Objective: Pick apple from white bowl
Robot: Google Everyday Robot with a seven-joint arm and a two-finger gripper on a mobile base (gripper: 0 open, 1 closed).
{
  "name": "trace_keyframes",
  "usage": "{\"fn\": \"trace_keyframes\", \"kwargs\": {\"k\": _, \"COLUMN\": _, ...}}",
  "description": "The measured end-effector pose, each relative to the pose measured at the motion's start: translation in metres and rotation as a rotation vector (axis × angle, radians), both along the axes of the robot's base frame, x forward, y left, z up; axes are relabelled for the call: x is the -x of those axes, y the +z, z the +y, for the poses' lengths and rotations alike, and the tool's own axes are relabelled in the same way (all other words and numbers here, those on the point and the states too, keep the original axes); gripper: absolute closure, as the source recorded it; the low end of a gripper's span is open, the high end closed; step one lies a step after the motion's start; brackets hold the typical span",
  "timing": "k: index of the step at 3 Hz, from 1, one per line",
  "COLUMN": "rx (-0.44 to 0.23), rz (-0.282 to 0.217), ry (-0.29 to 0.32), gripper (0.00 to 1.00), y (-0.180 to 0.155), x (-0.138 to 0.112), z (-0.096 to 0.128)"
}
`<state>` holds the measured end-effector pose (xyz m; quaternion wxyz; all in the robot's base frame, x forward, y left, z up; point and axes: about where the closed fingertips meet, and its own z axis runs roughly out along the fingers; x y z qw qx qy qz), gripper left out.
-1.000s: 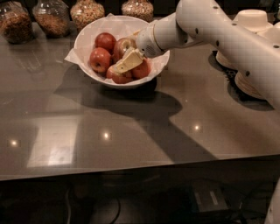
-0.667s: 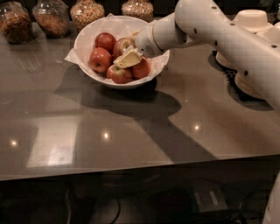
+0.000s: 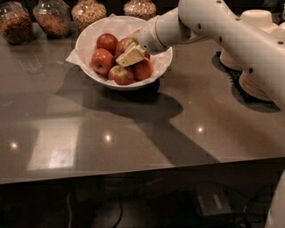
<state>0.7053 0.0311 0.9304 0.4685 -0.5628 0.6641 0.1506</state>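
The white bowl (image 3: 93, 33) is wide, round and lined with crinkled white paper. It stands at the back of the dark table and holds several red apples (image 3: 102, 61). My gripper (image 3: 129, 48) reaches in from the right, down among the apples on the bowl's right side. It lies against one apple (image 3: 123, 44) near the middle of the bowl. My white arm (image 3: 222, 31) crosses over the bowl's right rim and hides part of it.
Several glass jars of grains and nuts (image 3: 89, 12) line the back edge behind the bowl. Stacked beige disposable bowls (image 3: 254, 20) stand on a dark mat at the right. The grey table (image 3: 111, 142) stretches forward to its front edge.
The gripper's lower part has shifted slightly upward against the apple. The bowl and the apples have not visibly moved.
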Motion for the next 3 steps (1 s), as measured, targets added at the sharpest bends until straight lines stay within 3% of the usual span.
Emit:
{"fn": "trace_keyframes", "kwargs": {"k": 2, "rx": 0.034, "rz": -0.044, "ry": 0.022, "gripper": 1.0, "y": 0.038, "x": 0.012, "z": -0.008}}
{"fn": "trace_keyframes", "kwargs": {"k": 3, "rx": 0.08, "rz": -0.042, "ry": 0.065, "gripper": 1.0, "y": 0.068, "x": 0.031, "z": -0.016}}
